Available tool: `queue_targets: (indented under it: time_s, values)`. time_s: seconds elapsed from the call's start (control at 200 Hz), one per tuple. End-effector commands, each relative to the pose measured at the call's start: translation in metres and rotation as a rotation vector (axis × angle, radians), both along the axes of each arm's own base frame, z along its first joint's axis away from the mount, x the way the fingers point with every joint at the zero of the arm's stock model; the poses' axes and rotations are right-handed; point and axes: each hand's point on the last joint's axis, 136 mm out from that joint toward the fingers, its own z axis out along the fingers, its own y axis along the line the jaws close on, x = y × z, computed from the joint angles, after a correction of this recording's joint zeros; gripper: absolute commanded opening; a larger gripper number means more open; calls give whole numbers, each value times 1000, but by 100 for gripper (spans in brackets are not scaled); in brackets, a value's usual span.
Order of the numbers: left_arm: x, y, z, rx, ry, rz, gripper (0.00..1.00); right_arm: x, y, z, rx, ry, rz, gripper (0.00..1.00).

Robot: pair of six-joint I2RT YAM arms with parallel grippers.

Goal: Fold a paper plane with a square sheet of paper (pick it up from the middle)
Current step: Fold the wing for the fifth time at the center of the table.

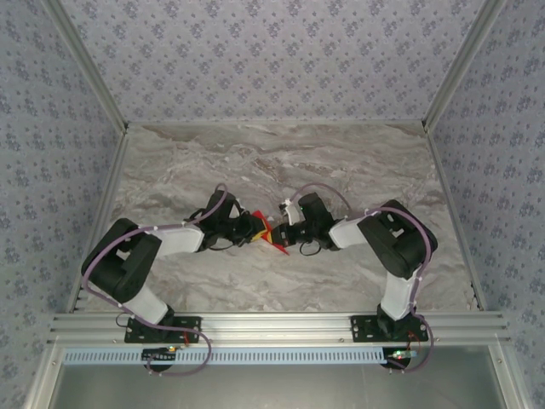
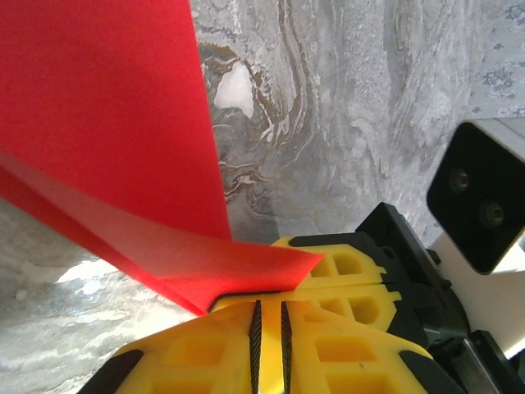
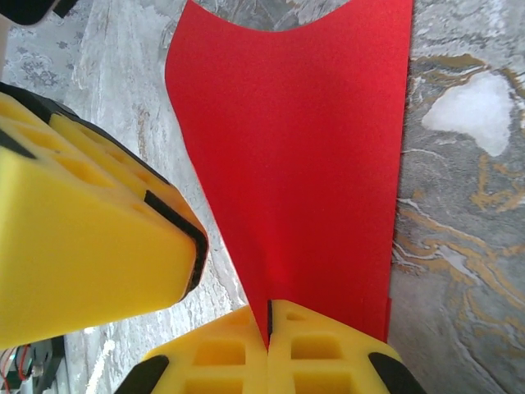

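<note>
In the top view, my left claw (image 1: 258,227) sits just left of the frame's centre. Its wrist view shows the 2 yellow fingers (image 2: 205,353) at the bottom edge, pressed almost together and with a fold of the red paper (image 2: 107,123) just beyond their tips.

The red paper (image 1: 274,239) hangs between the 2 claws in the middle of the top view, a small bright wedge whose pointed tip aims lower right over the marbled table (image 1: 255,162). It is matte and carries no marks. From the left wrist, 1 broad flat panel fills the upper left, and a creased flap runs diagonally below it to a sharp point at centre right. From the right wrist, the red paper (image 3: 303,164) stands as a tall panel with a curved top edge and a straight right edge, narrowing downward.

My right claw (image 1: 286,227) is just right of centre in the top view, nearly touching the left one. In its wrist view the right claw (image 3: 268,328) is fully closed, the paper's narrow end caught in the seam between its fingers.
</note>
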Motion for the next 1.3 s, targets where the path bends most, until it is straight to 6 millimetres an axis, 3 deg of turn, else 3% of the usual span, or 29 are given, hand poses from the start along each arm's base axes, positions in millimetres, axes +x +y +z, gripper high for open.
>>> queue_targets:
  time_s: [0.0,0.445,0.939,1.299]
  values:
    - [1,-2,-4,3,-31,-13,17,1,3,-2,7,64,1,0]
    - [5,7,-25,67,-27,20,13,-3,-5,-31,-110,159,-19,0]
    - [7,11,-45,117,-7,29,10,-6,-5,-30,-127,163,6,0]
    - [5,16,-55,159,33,36,8,-13,-8,-6,-118,114,68,24]
